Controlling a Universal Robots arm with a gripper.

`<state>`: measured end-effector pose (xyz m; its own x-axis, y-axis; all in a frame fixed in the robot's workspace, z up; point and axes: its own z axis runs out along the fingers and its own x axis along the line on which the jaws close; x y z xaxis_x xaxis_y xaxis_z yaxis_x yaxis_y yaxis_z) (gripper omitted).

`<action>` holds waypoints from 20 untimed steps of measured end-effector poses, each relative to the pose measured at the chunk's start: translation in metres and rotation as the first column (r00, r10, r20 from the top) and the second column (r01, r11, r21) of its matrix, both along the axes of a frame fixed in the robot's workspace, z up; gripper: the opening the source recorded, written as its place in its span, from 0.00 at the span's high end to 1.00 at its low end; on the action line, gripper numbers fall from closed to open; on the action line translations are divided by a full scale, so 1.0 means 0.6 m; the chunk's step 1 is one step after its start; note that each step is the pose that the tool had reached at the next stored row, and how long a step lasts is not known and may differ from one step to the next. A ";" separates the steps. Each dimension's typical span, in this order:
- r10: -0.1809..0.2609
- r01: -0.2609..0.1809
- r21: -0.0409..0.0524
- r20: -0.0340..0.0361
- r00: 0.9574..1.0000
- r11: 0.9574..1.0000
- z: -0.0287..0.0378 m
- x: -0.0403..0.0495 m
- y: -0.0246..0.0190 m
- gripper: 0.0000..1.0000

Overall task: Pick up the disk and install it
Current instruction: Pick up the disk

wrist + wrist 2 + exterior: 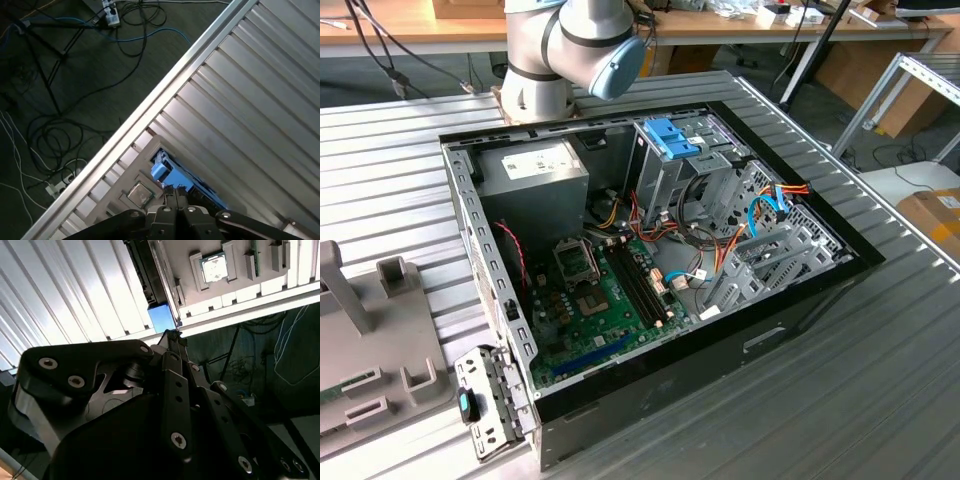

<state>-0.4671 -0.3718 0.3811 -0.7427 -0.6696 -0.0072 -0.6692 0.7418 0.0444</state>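
In both wrist views the disk rests on edge beside a grey parts fixture. It looks like a dark slab with a bright blue plastic end and edge. My gripper hangs above it, tips drawn together and empty, lined up over the disk's blue edge. How far it is above the disk I cannot tell. The open computer case lies on the ribbed metal table, with its drive cage at the back.
A blue bracket tops the drive cage. Cables cross the case beside the motherboard. The fixture holds a processor chip. A metal bracket with a small blue latch lies at the case's front corner. The table edge drops to a cable-strewn floor.
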 end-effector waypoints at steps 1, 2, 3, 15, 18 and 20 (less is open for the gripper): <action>0.016 -0.016 0.000 0.000 1.000 1.000 0.000 0.000 0.0000 0.89; 0.029 -0.029 0.000 0.000 1.000 1.000 0.000 0.000 0.0000 0.89; 0.062 -0.062 0.000 0.000 0.998 0.998 0.000 0.000 0.0000 0.89; 0.257 -0.257 0.000 0.000 0.966 0.966 0.000 0.000 0.0001 0.89; 0.292 -0.292 0.000 0.000 0.956 0.956 0.000 0.000 0.0000 0.89; 0.321 -0.321 0.000 0.000 0.947 0.947 0.000 0.000 0.0001 0.89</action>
<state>-0.4671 -0.3717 0.3810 -0.4880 -0.8728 -0.0073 -0.8721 0.4873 0.0444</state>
